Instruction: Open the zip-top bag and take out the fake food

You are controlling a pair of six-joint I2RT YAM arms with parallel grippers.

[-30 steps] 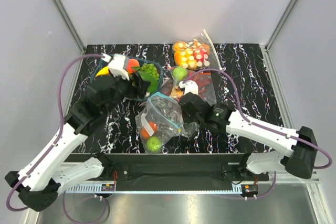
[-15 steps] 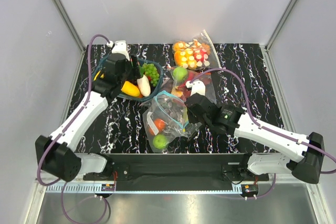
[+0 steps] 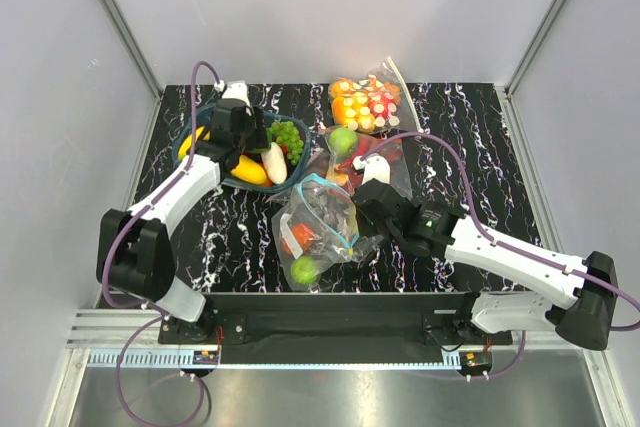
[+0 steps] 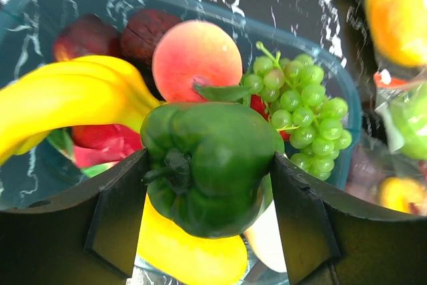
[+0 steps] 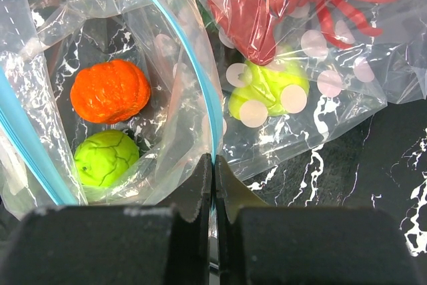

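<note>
Jaws of your right gripper [image 5: 213,179] pinch the zip-top bag [image 5: 175,91] by its blue rim, centre frame. Your left gripper [image 4: 208,195] clasps a green pepper [image 4: 207,158] over the teal tub [image 4: 348,101], upper left. The fake food [image 5: 110,91] left in the bag lies lower right of it.

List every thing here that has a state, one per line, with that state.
zip-top bag, open, mouth spread wide
right gripper, shut on the bag's rim by the blue zipper strip
left gripper, closed on the green pepper
green pepper, held above the teal tub
teal tub, holding fruit
orange fruit, inside the bag
green fruit, inside the bag
</note>
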